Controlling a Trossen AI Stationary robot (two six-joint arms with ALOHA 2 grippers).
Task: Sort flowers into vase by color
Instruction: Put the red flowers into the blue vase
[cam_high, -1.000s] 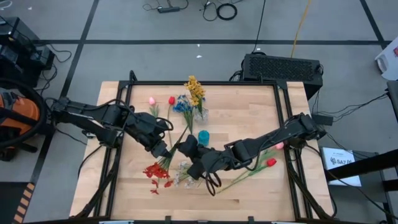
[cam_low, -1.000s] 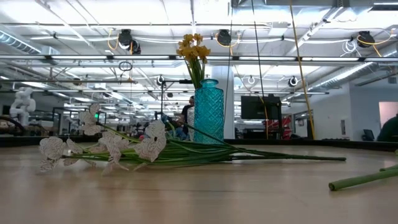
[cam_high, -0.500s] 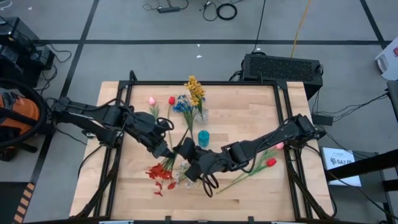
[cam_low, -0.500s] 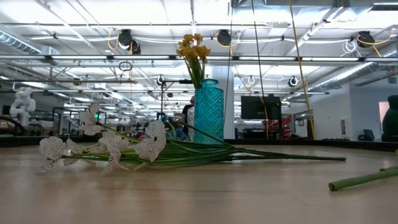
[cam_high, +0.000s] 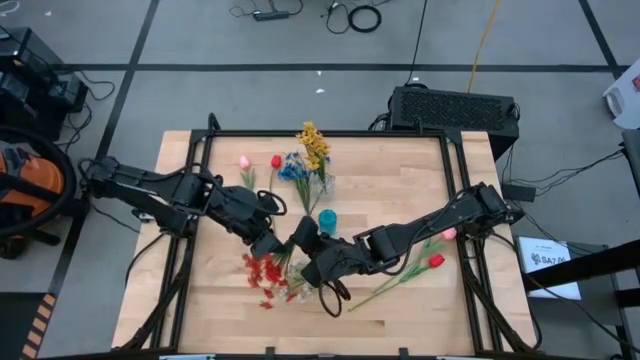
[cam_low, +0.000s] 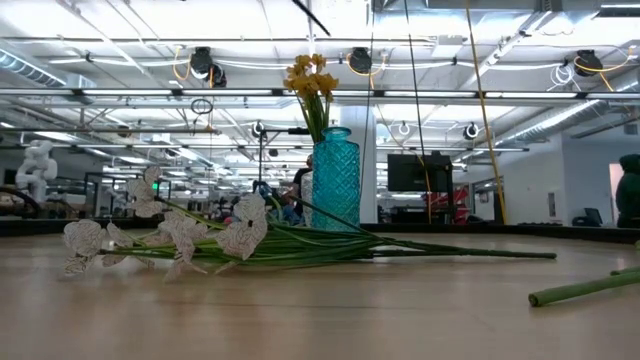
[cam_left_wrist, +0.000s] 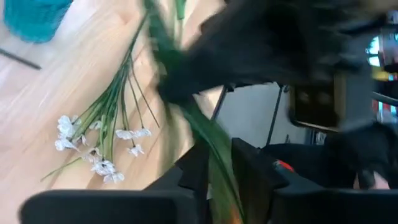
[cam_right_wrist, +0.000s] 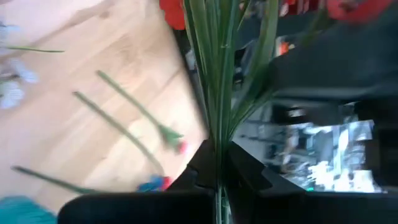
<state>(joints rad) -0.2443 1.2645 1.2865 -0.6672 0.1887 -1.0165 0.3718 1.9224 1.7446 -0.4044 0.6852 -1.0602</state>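
Red spray (cam_high: 264, 277) lifted just in front of the teal vase (cam_high: 327, 221), right gripper (cam_high: 301, 268) fingers pinched on its green stems, left gripper (cam_high: 268, 243) fingers letting go of the same bunch, white spray (cam_low: 170, 236) lying on the counter (cam_high: 400, 170).

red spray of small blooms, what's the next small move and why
Probably lift it a little with the right gripper, which pinches the green stems of the red spray of small blooms. The blooms are close by the white spray on the wooden table, with the left gripper right beside; more height should let the stems swing toward the nearby teal glass vase.
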